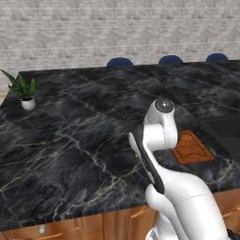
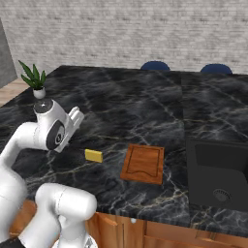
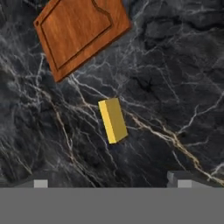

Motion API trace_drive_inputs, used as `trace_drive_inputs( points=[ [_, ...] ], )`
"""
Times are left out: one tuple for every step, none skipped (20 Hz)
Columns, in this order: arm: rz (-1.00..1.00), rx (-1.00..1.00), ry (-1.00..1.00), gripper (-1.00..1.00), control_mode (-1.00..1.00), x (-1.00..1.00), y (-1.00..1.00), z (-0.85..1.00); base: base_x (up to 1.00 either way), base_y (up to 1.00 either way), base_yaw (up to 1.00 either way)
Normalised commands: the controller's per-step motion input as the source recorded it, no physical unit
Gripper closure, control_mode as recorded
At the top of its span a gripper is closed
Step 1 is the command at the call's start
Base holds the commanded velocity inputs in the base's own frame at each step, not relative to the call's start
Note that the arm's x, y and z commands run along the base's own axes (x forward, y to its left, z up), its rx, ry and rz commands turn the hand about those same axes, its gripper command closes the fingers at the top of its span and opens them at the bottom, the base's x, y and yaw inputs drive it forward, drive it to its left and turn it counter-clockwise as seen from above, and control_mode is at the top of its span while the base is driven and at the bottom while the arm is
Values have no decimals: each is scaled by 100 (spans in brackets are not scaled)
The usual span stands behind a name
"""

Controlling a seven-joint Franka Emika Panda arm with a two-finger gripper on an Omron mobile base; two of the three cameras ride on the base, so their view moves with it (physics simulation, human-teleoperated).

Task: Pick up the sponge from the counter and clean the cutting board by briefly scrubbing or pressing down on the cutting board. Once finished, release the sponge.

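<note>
Left base view first: the white arm rises from the lower right and hides the right part of the near edge of the desk [image 1: 70, 140], a black marble slab with pale veins. The cutting board [image 1: 192, 147] peeks out just past the arm's elbow, flat on the marble near the front edge. A small potted plant [image 1: 26, 91] stands far off at the left end, and three blue chair backs [image 1: 169, 59] show behind the far edge.

Over to the right base view: here the sponge [image 2: 93, 155] lies on the marble, showing yellow, just left of the board [image 2: 143, 163] and clear of it, not touching. A dark sink basin [image 2: 218, 174] sits to the board's right. The wrist hangs above the desk, left of the sponge.

Now the hand view, looking straight down: the sponge [image 3: 113, 120] sits mid-picture, tilted, with the board's corner [image 3: 78, 30] above it and apart from it. The jaws [image 3: 111, 183] are spread wide, one pale tip at each side, nothing between them, well above the sponge.
</note>
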Motion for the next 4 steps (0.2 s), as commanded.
trace_drive_inputs(
  points=[
    [-35,14,0,-100,-100,-68,0,29,0,0,0],
    [-37,18,0,-100,-100,-71,0,31,0,0,0],
    [-38,18,0,-100,-100,-72,0,31,0,0,0],
    [-40,19,0,-100,-100,-74,0,33,0,0,0]
  ],
)
